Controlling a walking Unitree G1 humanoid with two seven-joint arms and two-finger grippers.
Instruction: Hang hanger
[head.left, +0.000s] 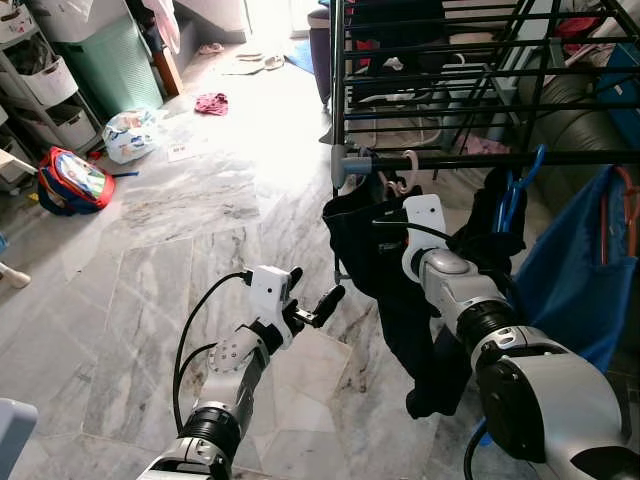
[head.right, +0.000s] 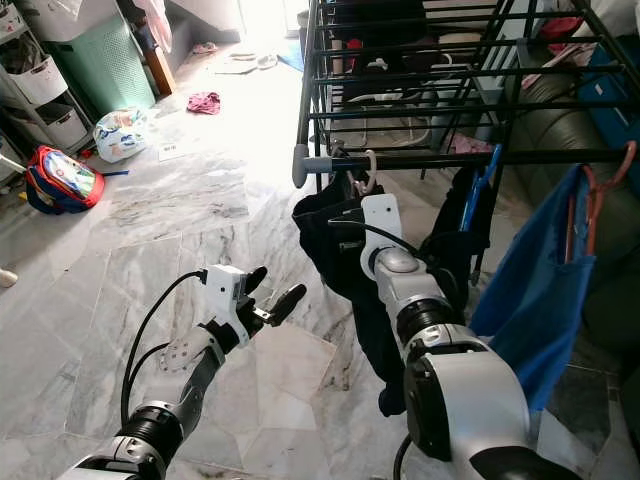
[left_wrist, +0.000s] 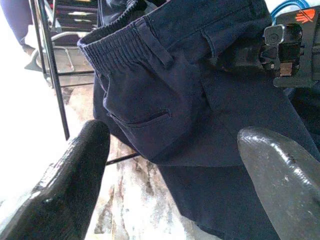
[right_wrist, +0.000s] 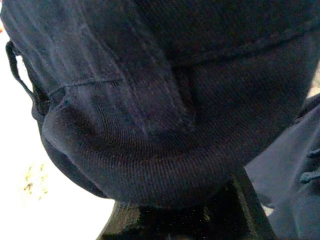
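Observation:
Dark navy trousers (head.left: 372, 250) hang on a pink hanger (head.left: 408, 170) whose hook sits over the front rail (head.left: 500, 158) of a black drying rack. My left gripper (head.left: 316, 283) is held open just left of the trousers, not touching them; its wrist view looks between both fingers (left_wrist: 75, 165) at the back pocket (left_wrist: 142, 122). My right arm (head.left: 450, 275) reaches to the outside of the trousers below the hanger, and its gripper shows in front of the cloth. In the right wrist view, navy cloth (right_wrist: 150, 125) drapes over one black finger (right_wrist: 200, 220).
A blue garment (head.left: 570, 270) on an orange hanger and a blue hanger (head.left: 520, 185) hang further right on the rail. On the marble floor to the left lie a red backpack (head.left: 72, 180), a plastic bag (head.left: 130, 135) and a pink cloth (head.left: 211, 102). Shelves (head.left: 40, 80) stand far left.

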